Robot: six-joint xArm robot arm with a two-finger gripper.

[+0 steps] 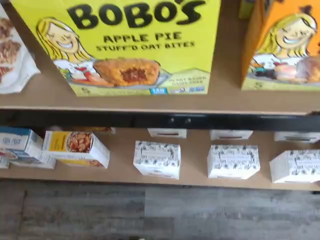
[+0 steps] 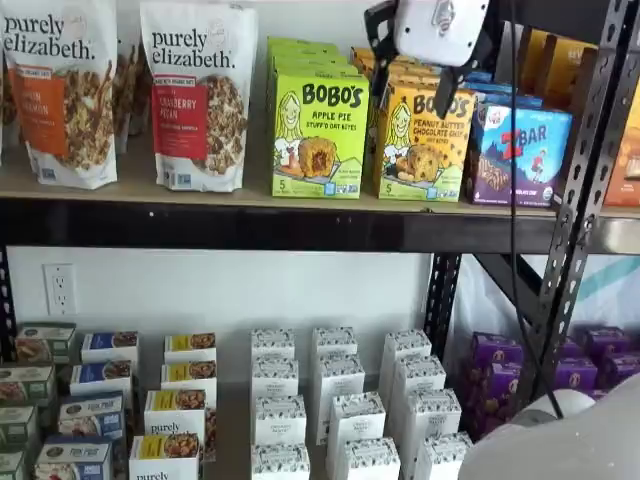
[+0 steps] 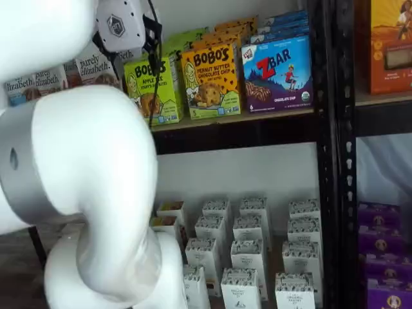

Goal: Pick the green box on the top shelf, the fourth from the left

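Note:
The green box point(image 2: 320, 135) is a lime-green Bobo's Apple Pie carton. It stands upright at the front of the top shelf point(image 2: 250, 195), with more green cartons behind it. It also shows in a shelf view point(image 3: 152, 90) and shows large in the upper part of the wrist view point(image 1: 125, 45), close up. My gripper point(image 2: 415, 88) hangs in front of the shelf, up and to the right of the green box and apart from it. Its two black fingers point(image 2: 381, 60) show a gap with nothing between them. In a shelf view its white body point(image 3: 119, 26) sits just left of the green box.
A yellow-orange Bobo's peanut butter carton point(image 2: 425, 140) stands right of the green box, then a blue ZBar box point(image 2: 518, 155). Purely Elizabeth bags point(image 2: 200, 95) stand to its left. The black front beam point(image 1: 150, 120) runs below. Small white boxes point(image 1: 157, 159) fill the lower level. My white arm point(image 3: 84, 180) blocks the left.

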